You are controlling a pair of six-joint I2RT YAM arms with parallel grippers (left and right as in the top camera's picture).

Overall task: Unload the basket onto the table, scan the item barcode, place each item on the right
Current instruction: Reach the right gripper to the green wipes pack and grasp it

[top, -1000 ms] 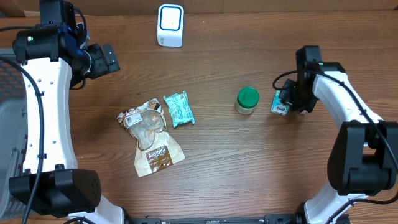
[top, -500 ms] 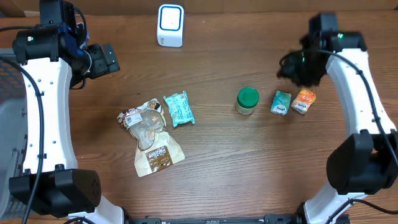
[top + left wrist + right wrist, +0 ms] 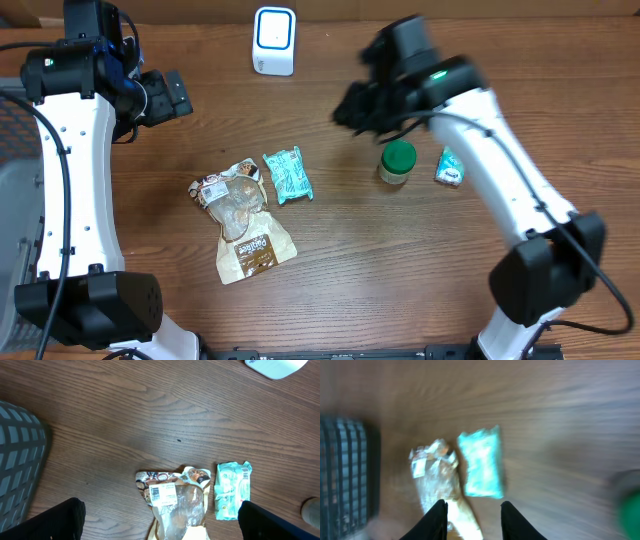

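Overhead, the white scanner (image 3: 274, 40) stands at the far edge of the bench (image 3: 330, 280), and four items lie nearer. A brown pouch (image 3: 240, 222) has a teal packet (image 3: 288, 176) just beside it on the right. Well apart from these, a green-lidded jar (image 3: 397, 162) sits close to a small teal carton (image 3: 451, 166). The right arm reaches across the middle, blurred, with its end effector (image 3: 473, 512) over the wood between scanner and jar. The right wrist view, also blurred, shows its fingers (image 3: 439, 520) a little apart with nothing between them, and the pouch and packet below. The left end effector (image 3: 174, 96) hangs at the far left, well away from the items. In the left wrist view its jaws are spread wide and empty above the pouch, whose white barcode label (image 3: 162, 494) faces up.
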